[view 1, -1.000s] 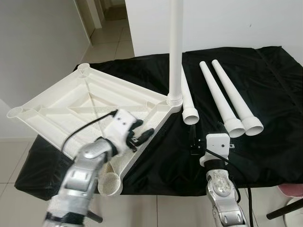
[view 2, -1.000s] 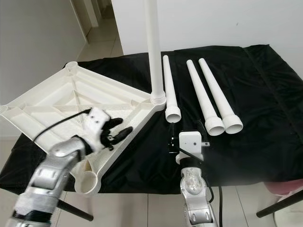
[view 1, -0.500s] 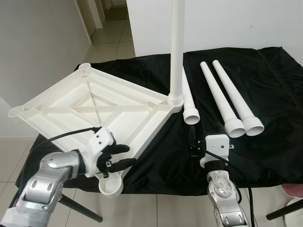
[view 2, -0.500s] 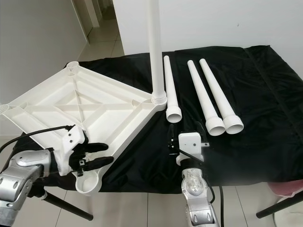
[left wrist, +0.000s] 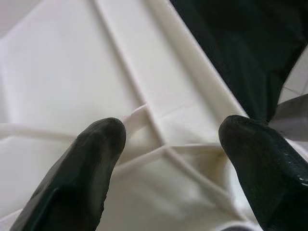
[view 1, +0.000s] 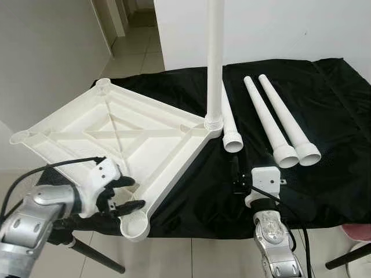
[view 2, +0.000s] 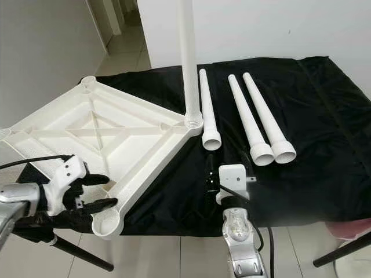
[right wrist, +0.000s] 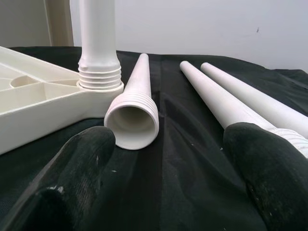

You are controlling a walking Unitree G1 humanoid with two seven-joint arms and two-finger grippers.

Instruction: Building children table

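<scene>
- I have the white tabletop (view 1: 116,136) lying upside down on the black-draped desk (view 1: 324,104), ribs up, with one leg (view 1: 214,58) already standing in the socket at its right corner.
- Three loose legs lie just beyond that corner: the nearest leg (view 1: 229,119) right beside the fitted one, the other two legs (view 1: 281,124) side by side a little further off, all with their wide threaded mouths pointing toward me.
- My left tool (view 1: 123,193) sits at the tabletop's near corner, fingers spread, close to the empty socket (view 1: 132,223) that overhangs the desk edge; it grips nothing.
- My right tool (view 2: 227,161) hovers low over the cloth, fingers spread, aimed at the mouth of the nearest leg (right wrist: 132,115).
- To do this step well, I judge I should close the left tool on the tabletop's rim to steady it, since that corner hangs free and could tip.
- Then I would take the nearest leg near its threaded end, keep it upright over an empty socket and turn it in squarely, so the threads do not cross.
- Against the frame a second ago, my left arm has dropped back from over the ribbed middle of the tabletop to the near corner.
- The right tool and all the legs look unchanged.
</scene>
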